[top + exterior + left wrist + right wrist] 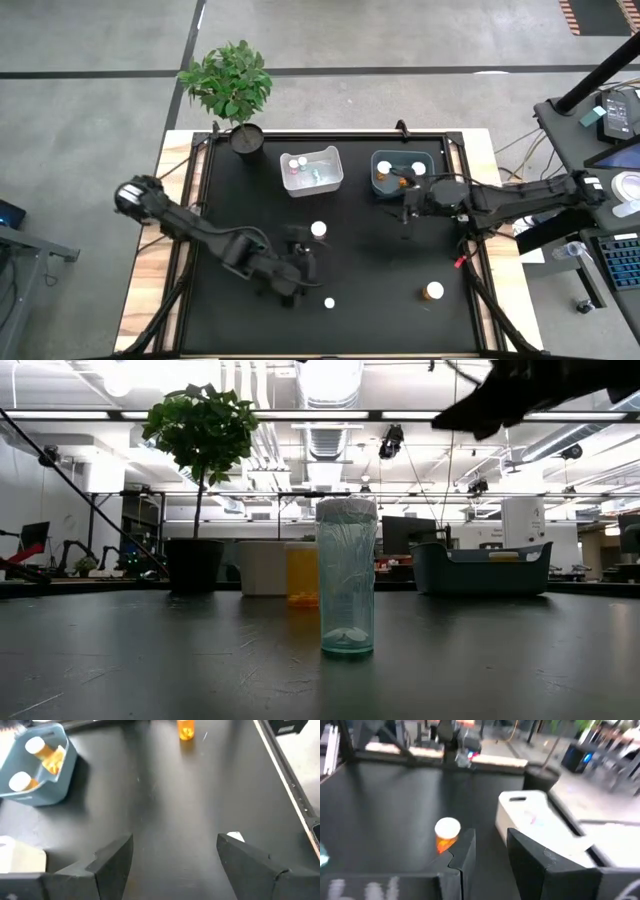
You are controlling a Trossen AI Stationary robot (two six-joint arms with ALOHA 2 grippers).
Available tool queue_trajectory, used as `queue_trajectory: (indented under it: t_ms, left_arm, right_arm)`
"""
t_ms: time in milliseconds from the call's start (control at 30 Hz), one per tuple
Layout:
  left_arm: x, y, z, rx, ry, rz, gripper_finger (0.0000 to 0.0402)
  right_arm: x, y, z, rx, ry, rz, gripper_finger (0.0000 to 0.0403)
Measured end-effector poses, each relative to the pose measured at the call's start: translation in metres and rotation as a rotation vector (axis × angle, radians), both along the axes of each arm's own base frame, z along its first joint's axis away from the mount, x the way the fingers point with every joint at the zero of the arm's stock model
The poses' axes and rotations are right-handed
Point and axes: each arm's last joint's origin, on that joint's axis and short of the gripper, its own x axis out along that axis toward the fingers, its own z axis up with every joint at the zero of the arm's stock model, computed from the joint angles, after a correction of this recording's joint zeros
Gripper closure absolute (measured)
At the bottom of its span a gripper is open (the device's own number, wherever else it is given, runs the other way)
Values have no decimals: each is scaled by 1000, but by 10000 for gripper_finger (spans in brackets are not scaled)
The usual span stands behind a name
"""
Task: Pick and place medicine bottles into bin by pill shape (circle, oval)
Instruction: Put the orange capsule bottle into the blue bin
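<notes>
Loose medicine bottles, as you see them from above: one white-capped bottle (318,229) stands mid-worktop, a small whitish one (329,302) sits near the front edge, and an amber bottle (433,291) stands front right. In the low view the small clear bottle (346,577) is closest to the camera, upright, with pills at its bottom; an amber one (302,573) stands behind it.

Binned: the white bin (311,170) holds bottles; the blue bin (403,174) holds two amber white-capped bottles (41,750), clear in the left wrist view.

Your left gripper (303,250) hovers just in front of the mid-worktop bottle, fingers (112,861) spread wide with nothing between them. The small whitish bottle lies just in front of it to the right, a white sliver (235,836) by one finger in the left wrist view. The front-right amber bottle (186,729) is well apart from it.

Your right gripper (406,210) hangs just in front of the blue bin, jaws narrowly apart and empty. In the right wrist view an amber bottle (446,834) shows beside one finger (462,862), the white bin (540,825) beyond.

A potted plant (231,85) stands at the back left corner of the worktop (370,270).
</notes>
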Motion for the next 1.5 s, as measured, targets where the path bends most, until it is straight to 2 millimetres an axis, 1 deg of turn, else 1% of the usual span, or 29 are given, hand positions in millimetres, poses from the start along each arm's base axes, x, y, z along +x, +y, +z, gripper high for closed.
queue_trajectory:
  t_ms: [133, 267, 500, 633, 767, 833, 933, 1100, 1200, 1333, 1500]
  left_arm:
    - [-21, 13, -12, 38, -92, 13, 132]
    - [-42, 30, -25, 81, -175, 30, 132]
    - [-78, 55, -37, 101, -301, 53, 132]
    - [-98, 65, -41, 104, -341, 75, 132]
    - [-113, 72, -48, 102, -351, 84, 132]
    - [-117, 74, -52, 99, -356, 85, 132]
    - [-124, 77, -59, 101, -355, 84, 132]
    - [-130, 80, -58, 89, -377, 87, 132]
    - [-131, 81, -56, 85, -384, 87, 132]
    - [-132, 81, -55, 81, -392, 88, 132]
    - [-133, 82, -54, 86, -395, 84, 132]
  right_arm:
    - [14, 4, -13, 67, 46, 18, 298]
    - [30, 9, -19, 86, 34, 34, 298]
    - [65, 13, -12, 120, 54, 24, 297]
    - [89, 17, -7, 124, 65, 26, 274]
    - [112, 18, -8, 146, 93, 12, 232]
    - [123, 20, -10, 159, 141, 2, 207]
    - [139, 21, -17, 190, 257, -27, 171]
    - [167, 24, -31, 199, 440, -65, 116]
    - [183, 25, -43, 207, 529, -95, 93]
    - [201, 24, -57, 203, 608, -115, 79]
    - [216, 24, -67, 191, 651, -120, 85]
